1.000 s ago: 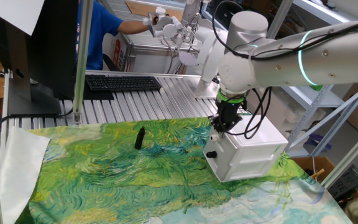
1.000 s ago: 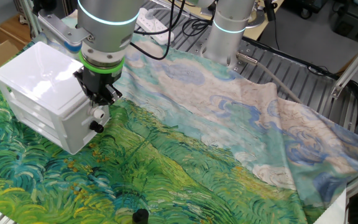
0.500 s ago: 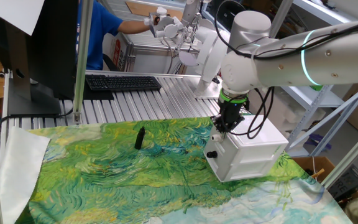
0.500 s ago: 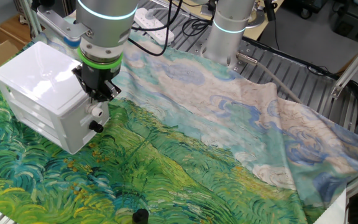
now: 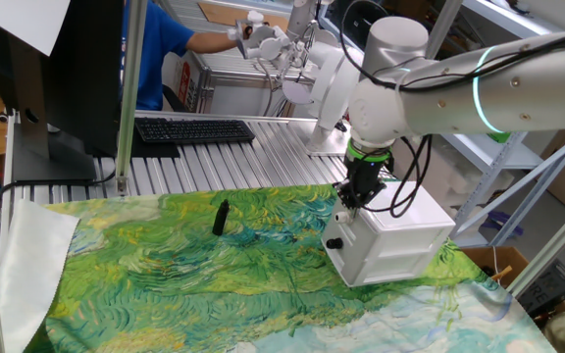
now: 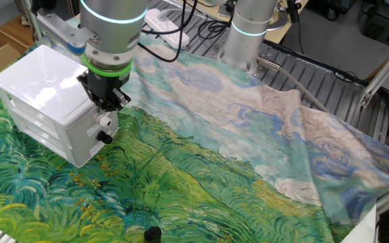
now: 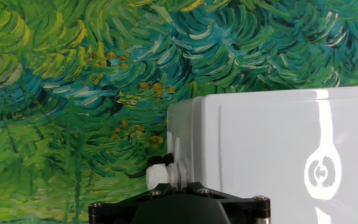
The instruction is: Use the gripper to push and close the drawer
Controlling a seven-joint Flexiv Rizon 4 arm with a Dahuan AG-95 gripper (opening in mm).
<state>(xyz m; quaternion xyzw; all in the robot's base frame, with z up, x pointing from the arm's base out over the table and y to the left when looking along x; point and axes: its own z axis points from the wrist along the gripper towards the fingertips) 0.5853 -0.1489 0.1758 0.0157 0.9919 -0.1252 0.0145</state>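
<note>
The white arm reaches down over the desk (image 5: 165, 284), which is covered with a cloth printed in green and blue painted swirls (image 6: 201, 182). Its black pincer (image 5: 348, 199) hangs just above the front top edge of the small white cabinet (image 5: 400, 235), at the side where the knobs are. In the other fixed view the pincer (image 6: 105, 101) is right over the upper front corner of the cabinet (image 6: 42, 88), with the green ring of the wrist (image 6: 108, 65) above it. The fingers look close to each other, but I cannot tell from any view if they are together or a little apart, and I cannot tell if they touch the cabinet. The drawer (image 6: 100, 123) sits in the front face of the cabinet; its front looks nearly level with the cabinet body, and a white round knob and a small black knob (image 6: 104, 137) stick out of this face. In the hand view only the black base of the pincer (image 7: 179, 208) shows at the bottom edge, with the glossy white top of the cabinet (image 7: 278, 155) at the right and a white knob (image 7: 160, 174) beside its edge. A short black marker-like stick (image 5: 220, 218) stands upright on the cloth, well apart from the cabinet. A black keyboard (image 5: 194, 129) is on the metal surface behind.
</note>
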